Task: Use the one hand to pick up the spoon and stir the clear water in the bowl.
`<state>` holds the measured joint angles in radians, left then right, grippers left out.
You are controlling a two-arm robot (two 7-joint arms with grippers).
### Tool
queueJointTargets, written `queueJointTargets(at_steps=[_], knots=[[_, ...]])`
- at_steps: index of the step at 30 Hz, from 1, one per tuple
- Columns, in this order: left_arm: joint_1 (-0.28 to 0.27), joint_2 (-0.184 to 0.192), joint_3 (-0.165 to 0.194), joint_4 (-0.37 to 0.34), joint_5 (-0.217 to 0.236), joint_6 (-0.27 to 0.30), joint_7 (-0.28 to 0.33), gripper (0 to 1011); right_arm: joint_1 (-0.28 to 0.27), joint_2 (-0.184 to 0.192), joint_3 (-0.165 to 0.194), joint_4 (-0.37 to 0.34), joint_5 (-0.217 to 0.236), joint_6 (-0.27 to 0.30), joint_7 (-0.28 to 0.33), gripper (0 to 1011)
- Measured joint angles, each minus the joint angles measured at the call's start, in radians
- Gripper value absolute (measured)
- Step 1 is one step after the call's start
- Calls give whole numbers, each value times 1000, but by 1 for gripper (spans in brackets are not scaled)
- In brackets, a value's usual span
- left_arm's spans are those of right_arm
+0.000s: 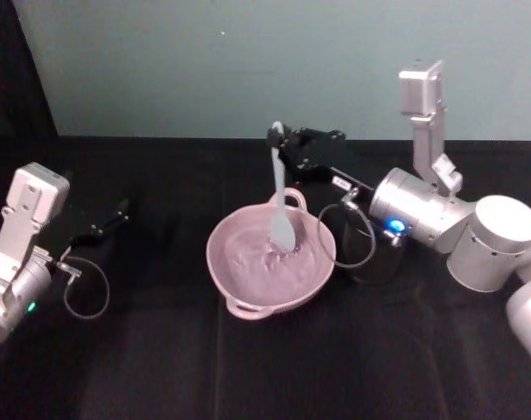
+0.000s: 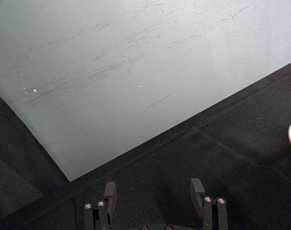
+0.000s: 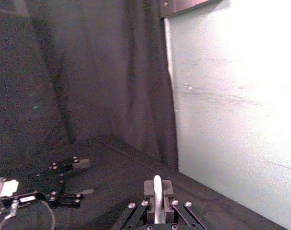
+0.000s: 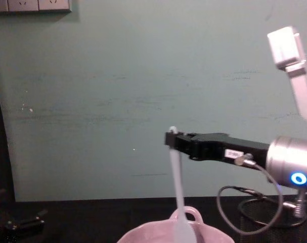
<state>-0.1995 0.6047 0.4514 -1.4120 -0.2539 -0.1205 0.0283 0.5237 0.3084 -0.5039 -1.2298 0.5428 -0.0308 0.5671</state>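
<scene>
Jaws, right arm: shut on the very top of the handle. The black flat two-finger right gripper [image 1: 278,137], on its silver wrist with a blue ring light, pinches high, likely to keep its fingers clear of the water.
Jaws, left arm: spread apart on nothing. The small black left gripper [image 2: 152,189] sits idle near the desk's left edge.
Spoon: the long slim white plastic spoon [image 1: 278,188] hangs almost upright, with its flat blade dipped into the bowl near the back rim.
Bowl: the pale pink glossy ceramic bowl [image 1: 214,262] stands about mid-way across the black cloth-covered desk [image 1: 160,367], within easy reach of the right arm.
Step in hand: pick-up looks done and stirring seems under way.
Risk: a wide sweep could knock the rim or slop water.
</scene>
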Motion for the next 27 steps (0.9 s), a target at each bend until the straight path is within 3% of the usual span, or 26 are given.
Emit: queueJointTargets(at_steps=[6,11,17,27], knots=[[0,0,0,0,0,0,0,1011,-39,40,31,-57,-4,9,-29,110],[0,0,0,0,0,0,0,1011,-64,57,32,-105,-18,23,-40,110],[0,0,0,0,0,0,0,1011,-90,61,4,-164,-41,44,-40,110],[0,0,0,0,0,0,0,1011,-84,16,-61,-189,-56,52,-6,110]])
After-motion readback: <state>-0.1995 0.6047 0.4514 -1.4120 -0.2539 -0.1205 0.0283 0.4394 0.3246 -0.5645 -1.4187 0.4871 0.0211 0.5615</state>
